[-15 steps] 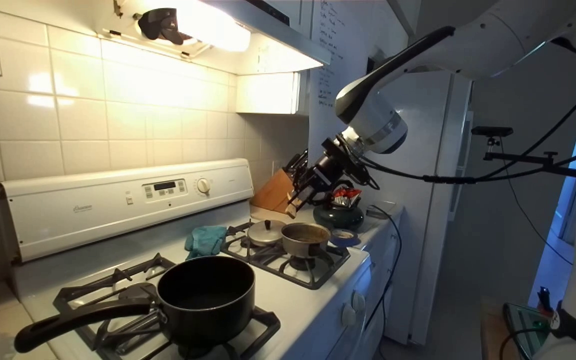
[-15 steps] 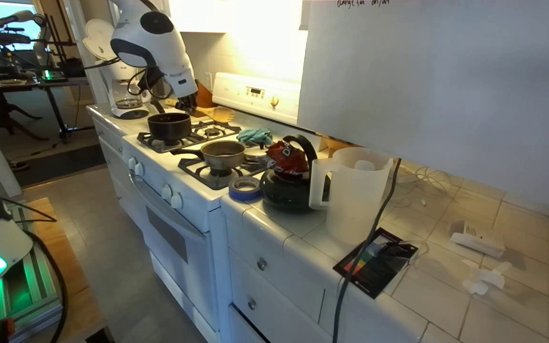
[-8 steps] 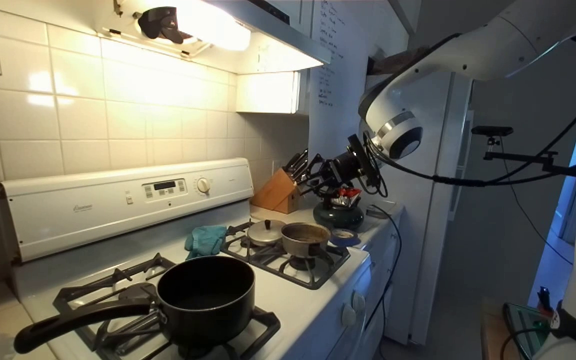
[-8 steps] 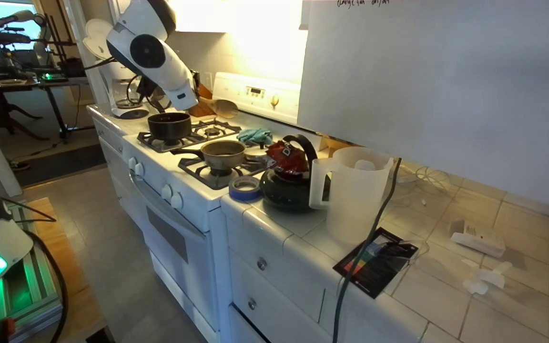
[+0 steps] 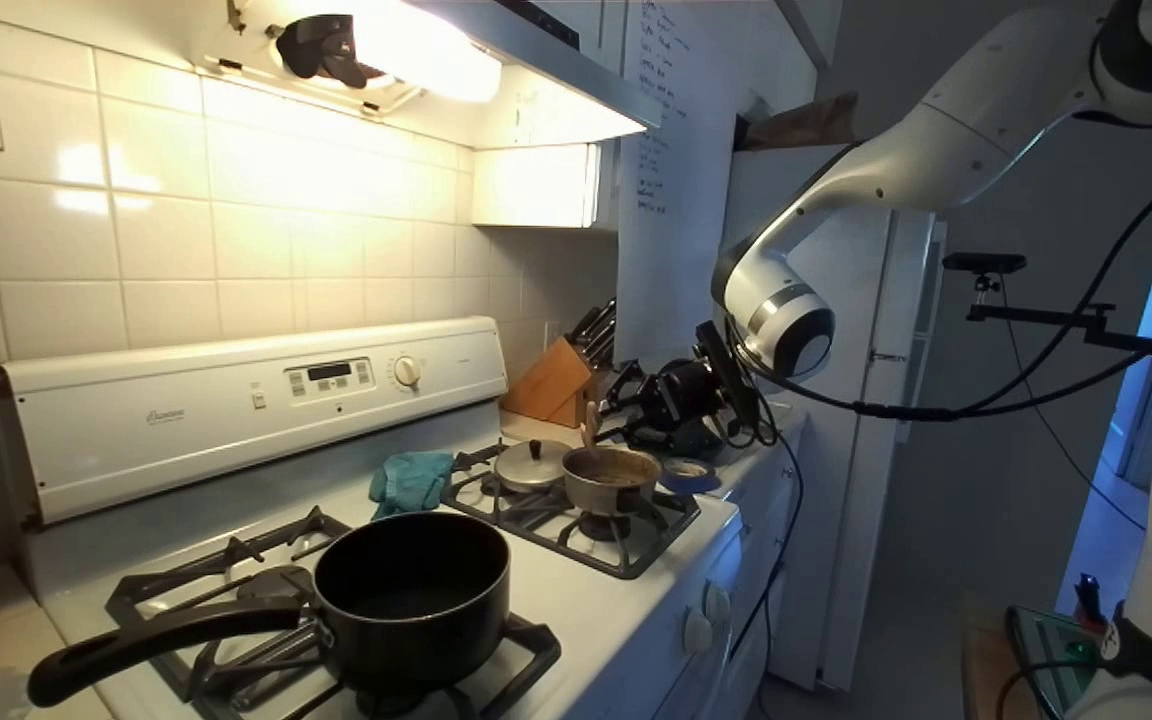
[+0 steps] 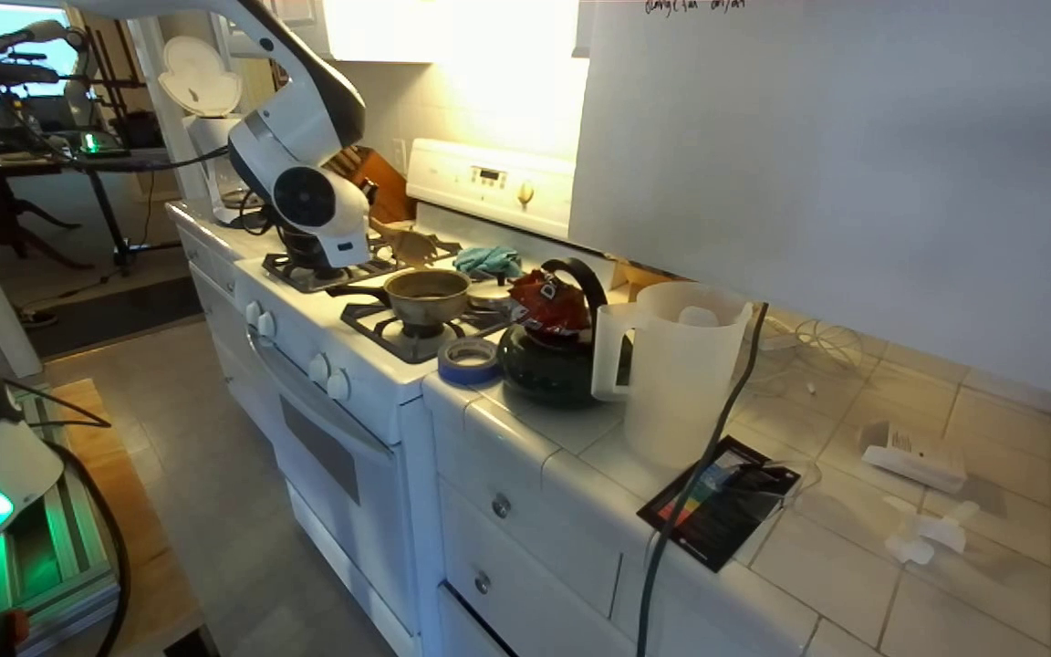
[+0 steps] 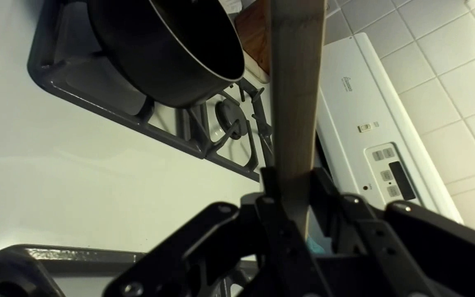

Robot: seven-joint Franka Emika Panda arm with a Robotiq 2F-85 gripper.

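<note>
Within the hand (image 7: 295, 180) sits a flat, brown wooden utensil (image 7: 297, 99)

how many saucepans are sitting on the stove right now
2: a black saucepan on the left grate and a gray saucepan on the right grate. No others seem hidden.

Beside the black saucepan (image 5: 411, 600), white stovetop (image 5: 561, 580) gives a hand room to pass, until the metal pot (image 5: 611, 480) blocks that side. The saucepan's handle (image 5: 171, 638) bars its opposite side; in the wrist view, the wooden utensil (image 7: 297, 103) obstructs the air beside it.
</note>
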